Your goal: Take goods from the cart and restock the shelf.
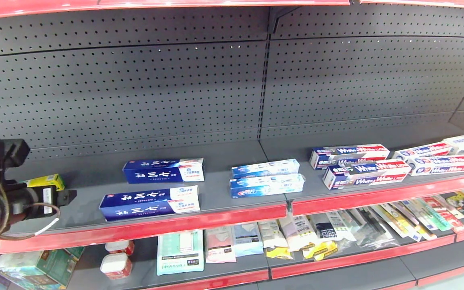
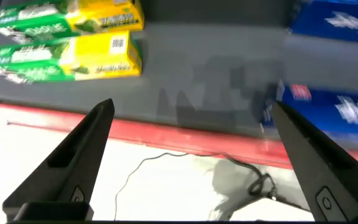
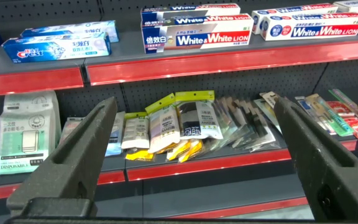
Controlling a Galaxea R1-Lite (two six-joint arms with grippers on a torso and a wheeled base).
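My left gripper (image 1: 67,196) hangs open and holds nothing at the left end of the shelf's red front edge (image 1: 155,227). In the left wrist view the left gripper (image 2: 192,107) points at bare grey shelf board just behind the red lip (image 2: 185,134). Two green-and-yellow boxes (image 2: 73,56) lie to one side of it and dark blue toothpaste boxes (image 2: 328,112) to the other. My right gripper (image 3: 196,102) is open with nothing in it, in front of the lower shelf's packets (image 3: 173,121).
Along the shelf lie two dark blue boxes (image 1: 149,202), two light blue boxes (image 1: 267,185) and several white toothpaste boxes (image 1: 367,173). Bare board shows between the yellow box (image 1: 46,181) and the blue ones. The shelf below holds packets (image 1: 296,233) and small jars (image 1: 116,266).
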